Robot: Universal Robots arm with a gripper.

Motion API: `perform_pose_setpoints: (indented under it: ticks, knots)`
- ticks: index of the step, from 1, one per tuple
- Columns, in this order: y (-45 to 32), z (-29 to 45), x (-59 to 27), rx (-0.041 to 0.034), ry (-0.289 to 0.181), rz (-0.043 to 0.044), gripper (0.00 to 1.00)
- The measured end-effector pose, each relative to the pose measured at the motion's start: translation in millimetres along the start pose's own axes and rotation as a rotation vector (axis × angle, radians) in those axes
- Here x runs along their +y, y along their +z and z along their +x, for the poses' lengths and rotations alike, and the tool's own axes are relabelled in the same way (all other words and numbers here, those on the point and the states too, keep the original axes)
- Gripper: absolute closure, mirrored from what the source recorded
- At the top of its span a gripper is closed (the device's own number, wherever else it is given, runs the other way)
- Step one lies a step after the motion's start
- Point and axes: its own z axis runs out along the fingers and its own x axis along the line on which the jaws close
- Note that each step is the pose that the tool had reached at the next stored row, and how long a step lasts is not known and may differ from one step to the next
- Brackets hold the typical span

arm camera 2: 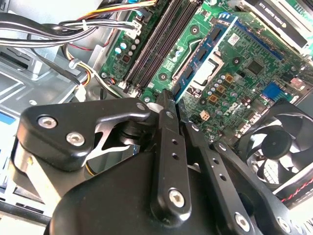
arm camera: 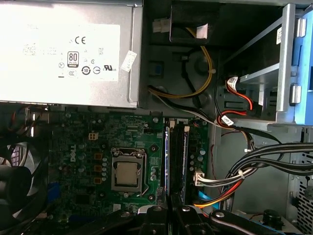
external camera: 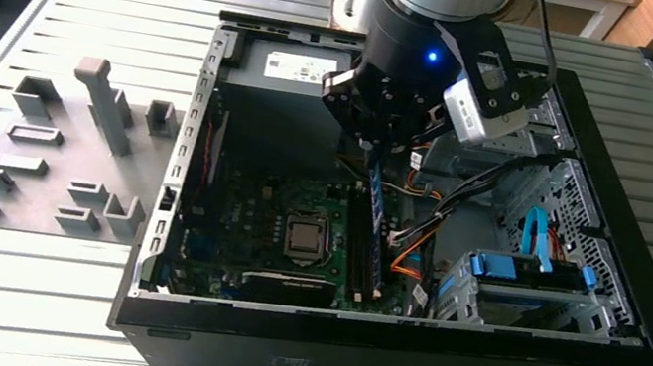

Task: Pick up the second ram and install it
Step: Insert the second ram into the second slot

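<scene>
My gripper (external camera: 371, 151) hangs inside the open computer case (external camera: 637, 248), over the far end of the motherboard's memory slots (arm camera: 181, 156). It is shut on the second ram (external camera: 373, 232), a thin blue stick with dark chips that reaches from the fingers along the slots. In the first wrist view the ram (arm camera: 167, 161) appears edge-on, just beside the black slots, between them and the CPU socket (arm camera: 128, 174). In the second wrist view the ram (arm camera 2: 208, 46) runs from the black fingers (arm camera 2: 166, 122) out past the dark slots (arm camera 2: 156, 44). Whether it touches a slot I cannot tell.
A silver power supply (arm camera: 68, 49) fills the case's far end. Bundled cables (arm camera: 264, 161) and a drive cage with bright blue latches (external camera: 527, 269) crowd the exterior view's right. A black fan (arm camera 2: 281, 142) sits by the board. A grey fixture plate (external camera: 64, 147) lies on the table.
</scene>
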Motion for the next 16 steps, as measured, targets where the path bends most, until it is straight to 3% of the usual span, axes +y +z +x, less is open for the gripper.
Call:
perform_pose_setpoints:
  ticks: [8,16]
  knots:
    - [0.5,0.1,-0.8,-0.0001,-0.001,-0.0006,0.86]
    - [14.6,0.0,-1.6,0.0006,-0.016,-0.0007,0.86]
